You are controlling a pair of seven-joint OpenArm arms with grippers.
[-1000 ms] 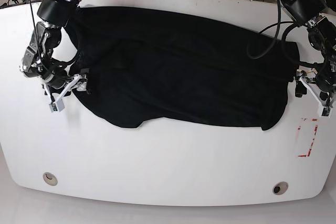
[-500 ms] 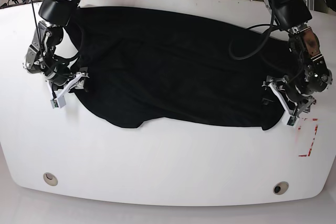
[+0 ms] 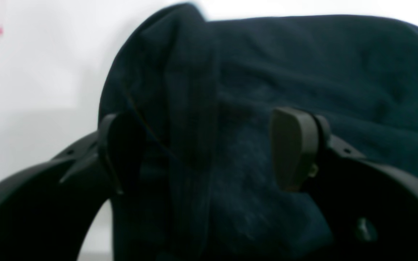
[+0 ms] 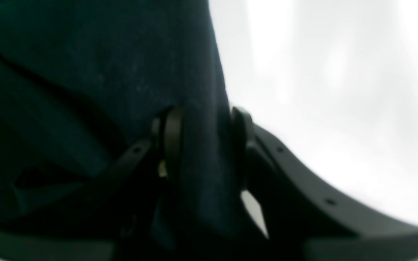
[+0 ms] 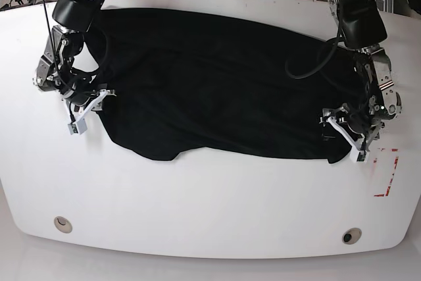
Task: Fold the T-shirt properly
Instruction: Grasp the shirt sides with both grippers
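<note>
Overhead, in the base view, the T-shirt (image 5: 223, 83) lies spread across the far half of the white table (image 5: 210, 208), running from one arm to the other, with its near edge wavy and uneven. The right gripper (image 5: 89, 108) sits at the cloth's edge on this view's left side; the left gripper (image 5: 343, 135) sits at the opposite edge, beside red tape marks (image 5: 387, 172) on the tabletop. Two small round holes (image 5: 63, 223) show near the table's front edge. Cables (image 5: 316, 51) trail over the shirt by the left arm.

Next, the left wrist view shows the left gripper (image 3: 209, 152) with its fingers (image 3: 292, 148) spread wide apart, a raised fold of the T-shirt (image 3: 303, 65) lying between them and not squeezed. White tabletop (image 3: 31, 79) shows beside the cloth.

Lastly, the right wrist view, blurred, shows the right gripper (image 4: 203, 148) with its fingers (image 4: 172, 141) drawn close together, a hem of the T-shirt (image 4: 122, 65) between them but not yet pinched. Bare table (image 4: 339, 90) fills the other side.
</note>
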